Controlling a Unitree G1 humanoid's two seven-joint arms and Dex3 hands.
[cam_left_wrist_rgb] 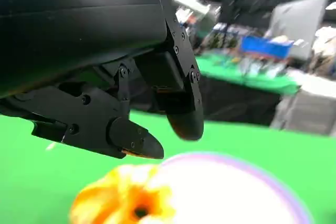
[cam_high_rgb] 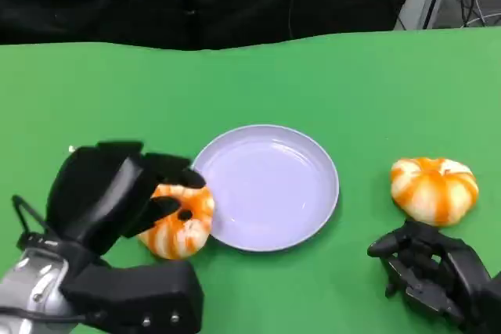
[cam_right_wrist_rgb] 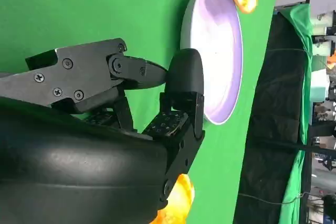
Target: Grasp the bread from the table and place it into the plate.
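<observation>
Head view first: a green table (cam_high_rgb: 329, 76) with a pale lilac plate (cam_high_rgb: 266, 187) near its middle, nothing lying in it. Two orange-and-white striped bread rolls sit on the cloth. One bread (cam_high_rgb: 180, 224) lies just beside the plate's rim on the robot's left, touching or almost touching it. The second bread (cam_high_rgb: 434, 188) rests well apart from the plate on the robot's right.

The left hand (cam_high_rgb: 117, 193) hangs over the left-side bread, its dark fingers (cam_high_rgb: 176, 185) draped across the top of the roll. From the left wrist view the fingers (cam_left_wrist_rgb: 181, 103) stand apart above the bread (cam_left_wrist_rgb: 126, 200), with a gap under them, so the hand looks spread and not clamped on anything; whether a fingertip touches the crust, I cannot tell.

The right hand (cam_high_rgb: 438, 267) sits low near the table's front edge, just in front of the second bread, holding nothing. In the right wrist view its fingers (cam_right_wrist_rgb: 184, 85) are curled partly in but apart from one another, with the plate (cam_right_wrist_rgb: 220, 51) beyond them and a bit of the second bread (cam_right_wrist_rgb: 176, 200) close by its shell.

No writing, label or brand mark is readable on the plate, the bread, the hands or the blurred clutter behind the table.
</observation>
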